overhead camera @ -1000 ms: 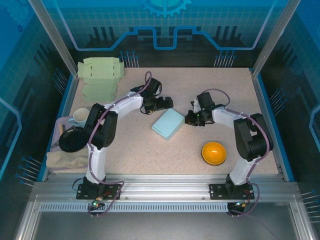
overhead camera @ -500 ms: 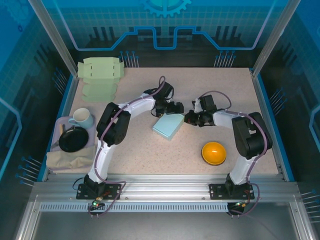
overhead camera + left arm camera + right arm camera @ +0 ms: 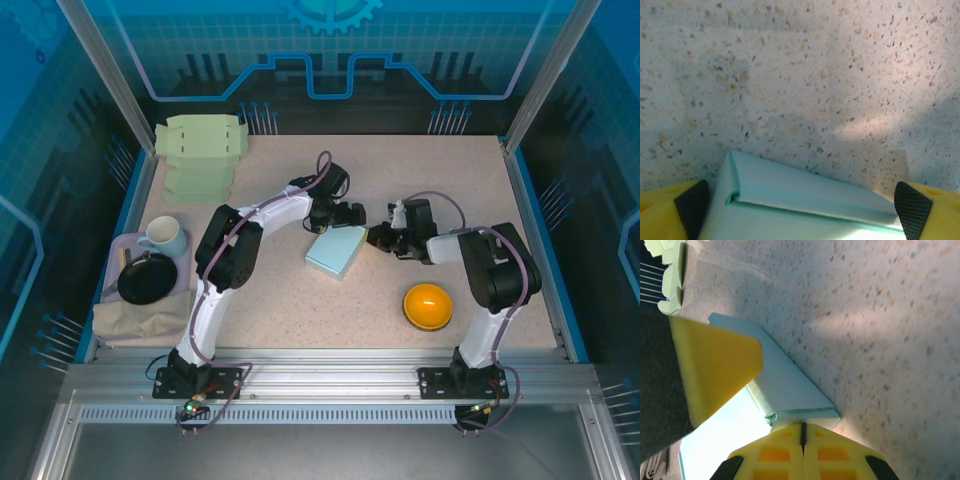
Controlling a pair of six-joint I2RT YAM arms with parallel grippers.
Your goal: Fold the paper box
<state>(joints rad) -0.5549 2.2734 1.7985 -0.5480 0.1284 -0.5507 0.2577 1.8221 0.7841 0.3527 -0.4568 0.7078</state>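
Note:
The paper box [image 3: 335, 252] is a light blue, closed flat carton lying mid-table. In the left wrist view its far edge and tucked flap [image 3: 805, 197] lie between my left gripper's [image 3: 801, 207] wide-open fingers. From above, the left gripper [image 3: 346, 215] hovers at the box's far end. My right gripper [image 3: 379, 238] is shut, its tip [image 3: 802, 427] pressed against the box's right corner [image 3: 790, 390] with nothing between the fingers. A yellow finger [image 3: 715, 365] of the left gripper stands over the box in the right wrist view.
An orange bowl [image 3: 427, 305] sits near the right arm's base. Pale green flat box blanks [image 3: 200, 150] lie at the back left. A mug [image 3: 163, 236], a black pan [image 3: 147, 278] and a beige cloth [image 3: 135, 322] crowd the left edge.
The left arm swung right and brought its open gripper to the box's far end. The right gripper stayed shut and slid down against the box's corner; the box turned slightly.

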